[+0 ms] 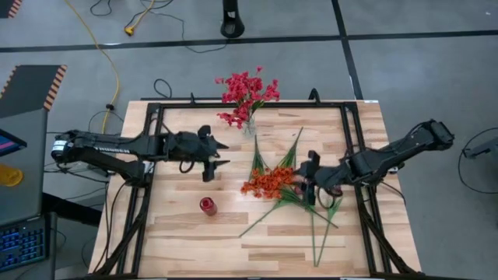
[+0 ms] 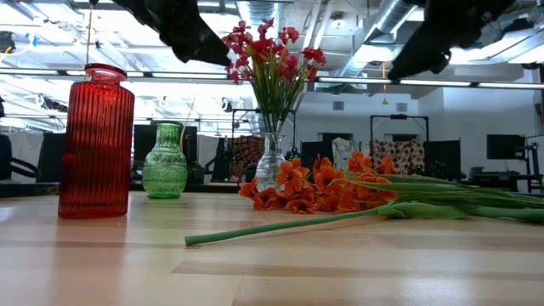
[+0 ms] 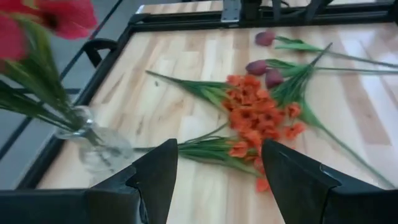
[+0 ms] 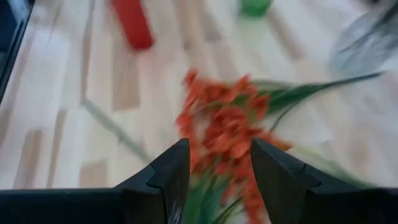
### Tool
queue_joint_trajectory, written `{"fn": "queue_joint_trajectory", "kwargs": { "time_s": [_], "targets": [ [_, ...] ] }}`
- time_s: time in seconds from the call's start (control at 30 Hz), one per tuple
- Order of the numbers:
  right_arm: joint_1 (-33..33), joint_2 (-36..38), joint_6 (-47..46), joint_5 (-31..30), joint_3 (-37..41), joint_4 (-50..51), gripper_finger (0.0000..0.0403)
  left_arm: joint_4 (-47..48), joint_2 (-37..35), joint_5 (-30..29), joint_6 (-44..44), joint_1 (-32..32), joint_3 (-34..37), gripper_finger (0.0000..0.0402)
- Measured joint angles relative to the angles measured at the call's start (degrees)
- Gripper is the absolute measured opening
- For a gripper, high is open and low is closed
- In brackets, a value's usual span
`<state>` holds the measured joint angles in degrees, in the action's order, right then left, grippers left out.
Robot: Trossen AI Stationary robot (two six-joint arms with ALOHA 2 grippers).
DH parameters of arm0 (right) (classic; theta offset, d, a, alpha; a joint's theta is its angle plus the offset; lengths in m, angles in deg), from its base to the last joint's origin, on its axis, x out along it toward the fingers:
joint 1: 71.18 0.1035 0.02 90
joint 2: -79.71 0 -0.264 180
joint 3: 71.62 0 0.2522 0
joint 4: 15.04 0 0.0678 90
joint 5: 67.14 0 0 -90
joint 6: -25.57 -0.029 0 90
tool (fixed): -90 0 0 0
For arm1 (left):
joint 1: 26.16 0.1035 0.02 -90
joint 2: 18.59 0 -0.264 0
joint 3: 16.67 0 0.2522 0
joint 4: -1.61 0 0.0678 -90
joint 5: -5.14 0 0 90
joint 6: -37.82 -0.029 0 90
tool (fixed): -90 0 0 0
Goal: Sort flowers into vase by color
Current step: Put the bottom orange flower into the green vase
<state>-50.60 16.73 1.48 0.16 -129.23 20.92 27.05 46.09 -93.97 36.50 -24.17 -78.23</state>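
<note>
Sorting is partly complete, judged from the layout. The wooden table (image 1: 187, 233), a light butcher-block top of glued strips inside a black metal frame (image 1: 156, 109), carries all items.

Done: the pink-red blossom sprays (image 1: 247, 95) stand upright in the clear glass vase (image 2: 270, 161) at the far edge of the table, stems bunched in its narrow neck.

Left to do:
1. The orange blossom sprays (image 1: 268, 183) lie flat near the table centre, small crinkled petals on thin green stems with long narrow leaves.
2. The dark red tulip buds (image 3: 264, 65), smooth and oval, lie on the table just beside the orange sprays, stems pointing away from them.
3. The red vase (image 2: 96, 143), a tall ribbed glass cylinder with a short neck, holds nothing visible.
4. The green vase (image 2: 165, 161), a smaller ribbed bulbous glass, also holds nothing visible.

Gripper status:
- The right gripper (image 4: 214, 168) hovers over the orange sprays, its dark fingers apart with blossoms showing between them; no grip is visible.
- The left gripper (image 3: 217, 174) waits above the table between the clear vase and the red vase, fingers spread wide and holding nothing.
</note>
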Motion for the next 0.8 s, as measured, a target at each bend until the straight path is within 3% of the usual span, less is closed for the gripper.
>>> {"fn": "queue_joint_trajectory", "kwargs": {
  "time_s": [0.17,0.33,0.57,0.8],
  "targets": [
    [2.9,-5.0,-0.7,0.9,0.0,-0.3,0.0196,-5.0,0.0,-4.8,2.0,-3.9,3.1,0.0222],
    [4.8,-9.0,-7.9,3.1,0.0,0.6,0.0196,-6.5,0.0,-8.0,2.0,-6.7,3.8,0.0222],
    [6.8,-13.2,-19.3,9.4,0.0,5.1,0.0196,-6.7,0.0,-9.9,2.2,-8.3,3.8,0.0222],
    [8.5,-16.9,-27.9,11.2,0.0,11.2,0.0196,-6.9,0.0,-10.0,2.2,-8.4,3.8,0.0222]
  ]
}}
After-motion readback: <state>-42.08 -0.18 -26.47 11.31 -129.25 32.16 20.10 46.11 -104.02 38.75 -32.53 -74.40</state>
